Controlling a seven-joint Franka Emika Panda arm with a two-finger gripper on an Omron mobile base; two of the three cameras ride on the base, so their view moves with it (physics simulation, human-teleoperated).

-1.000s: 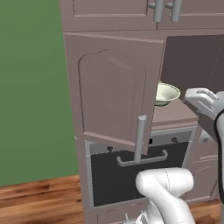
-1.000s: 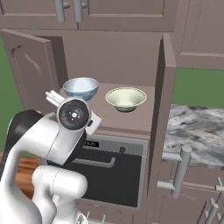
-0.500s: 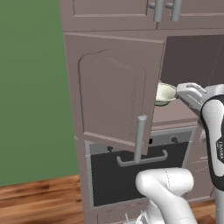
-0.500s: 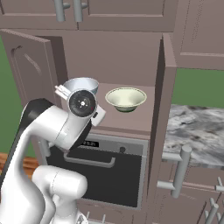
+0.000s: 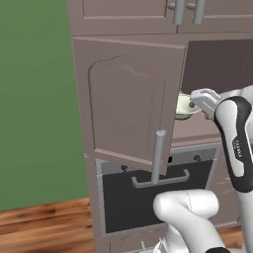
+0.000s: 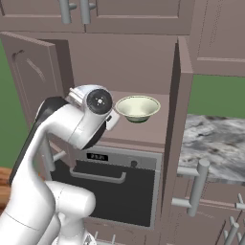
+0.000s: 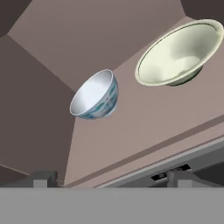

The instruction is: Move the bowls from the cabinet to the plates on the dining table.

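While both bowls sit on the open cabinet (image 6: 184,91) shelf, nothing has been lifted yet. White-blue bowl (image 7: 94,96) is nearer the hand's centreline, small, deep, glossy, with faint blue patterning outside. Cream-green bowl (image 7: 179,53) sits beside it, apart, wider and shallower, pale glossy interior; also visible on the shelf above the dark oven front (image 6: 112,191). Gripper (image 7: 111,179) hovers just outside the shelf edge, jaws spread wide and empty, aimed into the compartment, likely lining up on the white-blue one. Cabinet doors are swung out both sides for access. Marble worktop (image 6: 215,146) lies to the right, beyond the door; plates can't be made out.
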